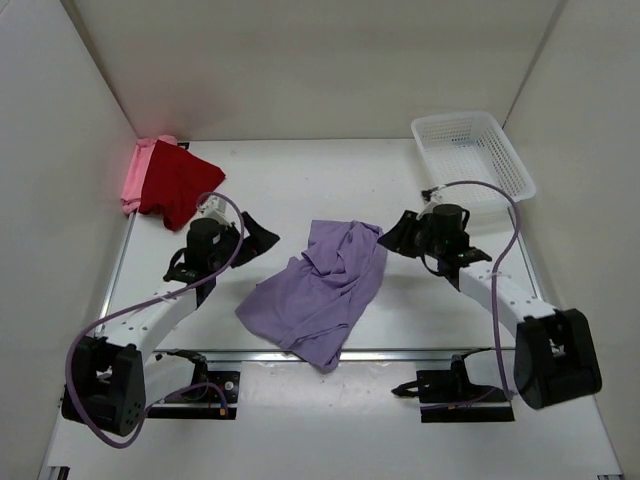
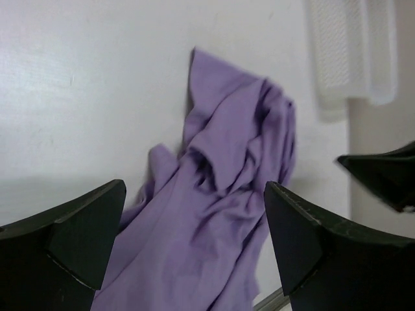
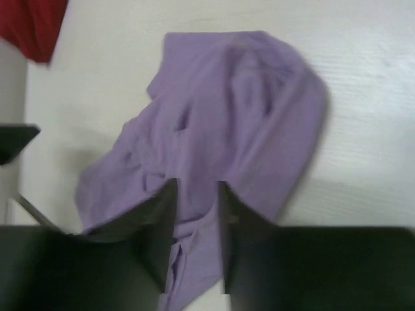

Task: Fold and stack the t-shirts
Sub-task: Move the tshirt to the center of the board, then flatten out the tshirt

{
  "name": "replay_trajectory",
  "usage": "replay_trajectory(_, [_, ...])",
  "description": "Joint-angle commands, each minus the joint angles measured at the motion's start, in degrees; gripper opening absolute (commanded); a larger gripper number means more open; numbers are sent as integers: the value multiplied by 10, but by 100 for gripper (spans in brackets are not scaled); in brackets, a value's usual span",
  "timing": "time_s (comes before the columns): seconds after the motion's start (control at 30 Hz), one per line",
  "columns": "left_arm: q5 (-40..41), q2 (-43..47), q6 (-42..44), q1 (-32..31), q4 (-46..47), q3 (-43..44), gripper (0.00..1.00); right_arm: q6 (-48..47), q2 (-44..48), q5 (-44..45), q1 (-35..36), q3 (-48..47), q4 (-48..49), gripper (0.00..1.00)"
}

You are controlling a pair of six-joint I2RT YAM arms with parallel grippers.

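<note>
At tabletop centre: lavender t-shirt (image 1: 320, 290), one, crumpled and unfolded, lying between the two arms so that either can reach it; probably the garment now being worked.
Lavender t-shirt, form: bunched folds at its far end, a flatter lobe running toward the near edge of the tabletop (image 1: 300, 180); no tidy fold is made yet.
Far left corner: dark red t-shirt (image 1: 180, 185), one, lying over the pink t-shirt (image 1: 135, 175), one, which shows only as a strip at the wall side; the pair seem parked out of the way, a folded stack, laid askew.
T-shirts, count: three.
Right pincer (image 1: 392, 232): at the lavender t-shirt's right edge, jaws part-way apart, purple cloth showing in the gap in the right wrist view; whether cloth is pinched cannot be told.
Left pincer (image 1: 265, 238): released, jaws wide, empty, just beside the shirt's left edge and aimed at it, likely poised for a grasp.
Pincers, count: two.
Far right corner: white mesh basket (image 1: 470, 150), one, nothing seen inside, well apart from all shirts.
Task progress, judged: well along; red and pink shirts folded and stacked, lavender one still to fold.
</note>
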State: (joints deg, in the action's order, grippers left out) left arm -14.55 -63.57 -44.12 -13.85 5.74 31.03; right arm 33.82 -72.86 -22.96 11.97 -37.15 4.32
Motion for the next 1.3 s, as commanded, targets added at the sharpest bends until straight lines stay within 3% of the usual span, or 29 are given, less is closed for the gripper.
replay_trajectory(0.0, [69,11,87,-49,-103,10,99,-85,65,110,113,-13,-40,18])
replay_trajectory(0.03, [92,19,104,-64,-130,8,99,-90,70,147,159,-7,-81,10])
replay_trajectory(0.1, [121,41,128,-90,-160,1,98,-99,74,172,213,18,-118,6])
replay_trajectory(0.2, [145,46,140,-129,-194,-11,99,-89,62,128,272,44,-126,16])
replay_trajectory(0.4, [144,9,155,-135,-220,-31,99,-54,38,114,318,52,-120,32])
replay_trajectory(0.67, [164,-14,161,-156,-212,-53,98,-21,25,82,348,75,-109,36])
replay_trajectory(0.77, [162,-22,154,-160,-200,-67,82,-10,9,68,349,78,-93,37])
replay_trajectory(0.9, [145,-20,143,-162,-173,-69,41,-13,11,44,344,79,-80,38])
replay_trajectory(1.0, [139,-22,141,-161,-169,-62,31,-19,10,35,343,70,-81,36])
replay_trajectory(1.07, [124,-21,138,-158,-165,-62,14,-21,10,28,342,65,-84,35])
replay_trajectory(1.27, [114,-22,133,-157,-154,-67,4,-22,1,5,330,63,-73,37])
